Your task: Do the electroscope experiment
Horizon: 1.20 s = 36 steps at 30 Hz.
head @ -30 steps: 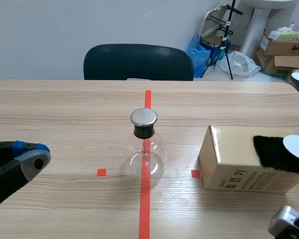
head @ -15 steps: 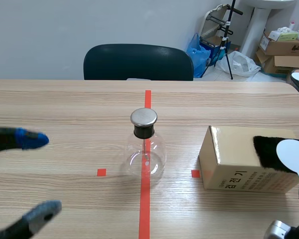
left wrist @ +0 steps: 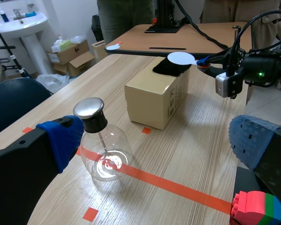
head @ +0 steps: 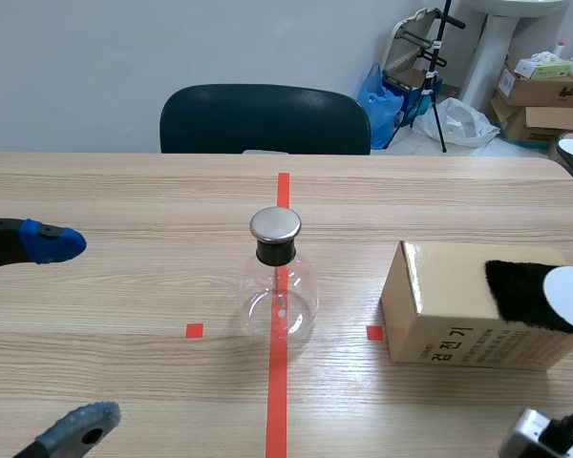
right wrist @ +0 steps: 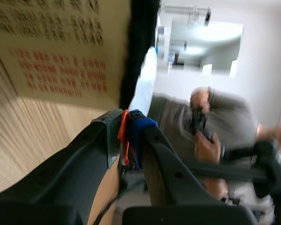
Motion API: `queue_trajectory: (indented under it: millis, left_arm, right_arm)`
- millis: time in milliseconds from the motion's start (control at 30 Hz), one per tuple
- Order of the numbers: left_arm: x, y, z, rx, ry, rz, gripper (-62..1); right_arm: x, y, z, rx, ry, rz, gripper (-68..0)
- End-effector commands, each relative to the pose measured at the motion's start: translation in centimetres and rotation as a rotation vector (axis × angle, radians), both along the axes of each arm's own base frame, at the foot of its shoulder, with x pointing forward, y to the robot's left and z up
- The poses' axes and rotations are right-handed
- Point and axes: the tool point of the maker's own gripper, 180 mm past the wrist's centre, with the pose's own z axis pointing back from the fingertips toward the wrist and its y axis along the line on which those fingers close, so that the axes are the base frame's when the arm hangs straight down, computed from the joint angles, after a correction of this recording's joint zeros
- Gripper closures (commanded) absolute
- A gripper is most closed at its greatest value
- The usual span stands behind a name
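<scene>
Wood-grain counter noted, dark chair behind at upper centre; left pincer spread wide, right pincer clamped on white paddle.

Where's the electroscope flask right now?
In the scene view, the electroscope flask stands at the middle of the table, on the long red tape line, left of the cardboard box.

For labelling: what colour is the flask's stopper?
Black stopper under a silver cap; clearest in the scene view.
</scene>
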Motion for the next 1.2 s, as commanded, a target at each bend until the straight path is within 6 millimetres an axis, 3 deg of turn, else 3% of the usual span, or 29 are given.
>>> queue_trajectory:
  millis: [0,67,167,200,333,367,500,633,767,800,900,933,1067,1100,1167]
  left_arm:
    - [0.0,-0.1,0.5,-0.032,-0.004,0.003,-62.3]
    - [0.0,-0.1,0.4,-0.029,-0.002,0.003,-62.3]
    - [0.0,-0.1,0.4,-0.029,-0.002,0.003,-62.3]
    - [0.0,-0.1,0.4,-0.029,-0.002,0.003,-62.3]
    - [0.0,-0.1,0.5,-0.029,-0.002,0.003,-62.3]
    - [0.0,-0.1,0.5,-0.029,-0.002,0.004,-62.3]
    - [0.0,-0.1,0.5,-0.029,-0.002,0.004,-62.3]
    - [0.0,-0.1,0.5,-0.029,-0.002,0.004,-62.3]
    - [0.0,-0.1,0.5,-0.029,-0.002,0.004,-62.3]
    - [0.0,-0.1,0.5,-0.029,-0.002,0.004,-62.3]
    - [0.0,-0.1,0.4,-0.028,-0.002,0.004,-62.3]
    - [0.0,-0.1,0.4,-0.026,0.0,0.004,-62.3]
    - [0.1,-0.1,0.4,-0.023,-0.002,0.004,-62.3]
    - [0.1,-0.1,0.3,-0.022,-0.001,0.004,-62.3]
    - [0.1,-0.1,0.2,-0.016,0.002,0.005,-62.3]
  right_arm:
    - [0.1,1.8,0.0,-0.001,0.002,0.095,-1.0]
    - [0.2,1.6,0.1,0.001,-0.009,0.068,-1.0]
    - [0.2,-1.4,0.4,-0.009,-0.026,-0.113,-1.0]
    - [0.1,-1.5,0.3,-0.01,-0.022,-0.122,-1.0]
    - [0.2,2.6,-0.2,0.006,0.004,0.089,-1.0]
    - [0.2,2.7,-0.2,0.01,-0.003,0.081,-1.0]
    - [0.0,-0.7,0.3,-0.011,-0.031,-0.125,-1.0]
    - [0.1,3.1,-0.3,0.018,0.002,0.074,-1.0]
    - [-0.5,-0.5,-0.5,0.011,0.005,-0.14,-1.0]
    - [-0.5,-0.2,-0.9,0.014,0.027,-0.12,-1.0]
    - [-0.2,3.2,-1.0,0.041,0.041,0.065,-1.0]
    - [0.0,3.5,-0.9,0.042,0.032,0.075,-1.0]
    - [-0.4,-0.1,-0.5,0.018,0.008,-0.13,-1.0]
    - [-0.4,0.4,-0.8,0.014,0.03,-0.093,-1.0]
    - [-0.2,3.2,-0.8,0.03,0.036,0.072,-1.0]
